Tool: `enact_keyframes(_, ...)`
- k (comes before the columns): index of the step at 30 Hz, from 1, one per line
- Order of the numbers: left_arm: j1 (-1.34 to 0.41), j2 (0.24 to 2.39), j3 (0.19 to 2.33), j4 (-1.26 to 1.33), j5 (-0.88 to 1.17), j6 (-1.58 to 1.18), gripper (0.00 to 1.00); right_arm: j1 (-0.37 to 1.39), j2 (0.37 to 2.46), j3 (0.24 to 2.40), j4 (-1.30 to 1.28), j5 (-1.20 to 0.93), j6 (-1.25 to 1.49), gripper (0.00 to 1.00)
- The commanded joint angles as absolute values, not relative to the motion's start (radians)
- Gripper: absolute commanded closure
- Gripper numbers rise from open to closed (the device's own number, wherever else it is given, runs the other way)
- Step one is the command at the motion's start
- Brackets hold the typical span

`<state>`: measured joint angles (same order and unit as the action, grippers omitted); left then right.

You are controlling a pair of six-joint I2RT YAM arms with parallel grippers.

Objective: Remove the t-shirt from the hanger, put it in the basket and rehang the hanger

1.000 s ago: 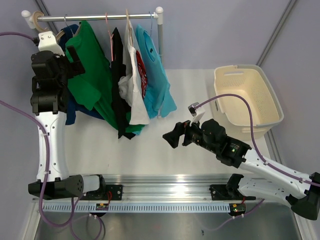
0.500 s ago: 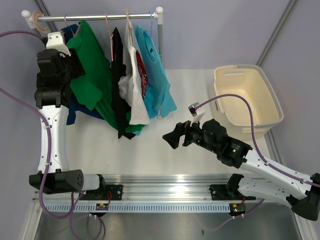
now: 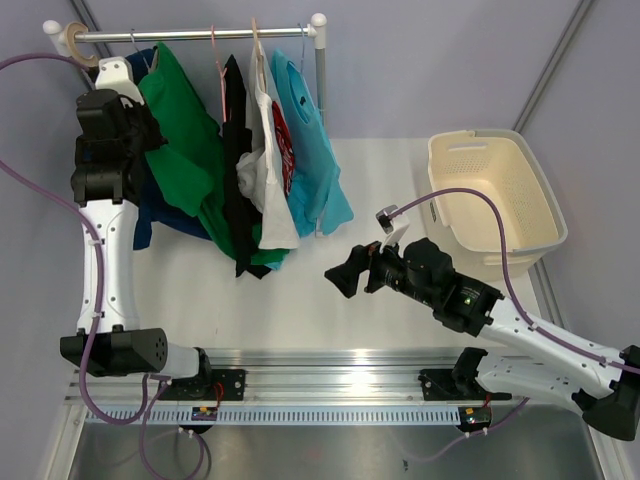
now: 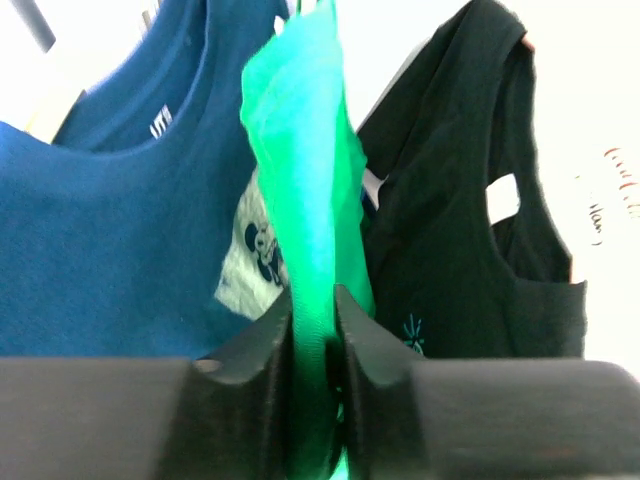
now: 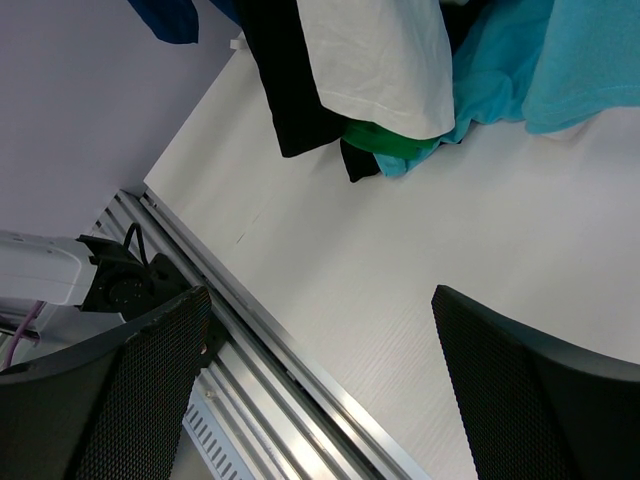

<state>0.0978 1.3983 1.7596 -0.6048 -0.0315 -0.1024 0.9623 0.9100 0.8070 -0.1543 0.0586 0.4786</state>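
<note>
The white desk fills the middle of the top view. A clothes rail runs across its far edge from 10 to 12 o'clock, and a cream laundry basket stands at 2 o'clock.

The green t-shirt hangs on the rail at 11 o'clock, second in the row. Its collar end is up at the rail. Its long axis slants from there toward 5 o'clock, and the hem end points at the arms' bases. The hanger inside it is hidden by the cloth.

A navy shirt hangs at its 9 o'clock side. At its 3 o'clock side hang a black garment, a white one and a turquoise t-shirt, all pressed close together.

The left tool is raised at 10 o'clock against the green shirt's sleeve side. In the left wrist view its fingers are pressed together on a narrow upright fold of the green cloth, with the navy shirt behind at 9 o'clock and the black garment at 3 o'clock.

The right tool hangs well above the bare desk near the centre, pointing toward 9 o'clock. Its jaws are spread wide and hold nothing, well apart from the garments.
</note>
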Motion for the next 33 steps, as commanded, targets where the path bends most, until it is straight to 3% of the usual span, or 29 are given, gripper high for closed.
enact_keyframes(1, 0.103, 1.397, 1.850, -0.574, -0.005, -0.114, 0.86, 0.968, 0.920, 0.824, -0.129, 0.035, 0.486, 0.01)
enact_keyframes(4, 0.103, 1.405, 1.867, -0.572, -0.005, -0.133, 1.00, 0.969, 0.928, 0.828, -0.132, 0.034, 0.488, 0.00)
enact_keyframes(23, 0.075, 1.390, 1.986, -0.497, -0.008, -0.127, 1.00, 0.969, 0.939, 0.836, -0.146, 0.063, 0.476, 0.01)
enact_keyframes(33, 0.071, 1.309, 1.899, -0.469, -0.072, -0.127, 1.00, 0.968, 0.930, 0.833, -0.143, 0.057, 0.476, 0.00)
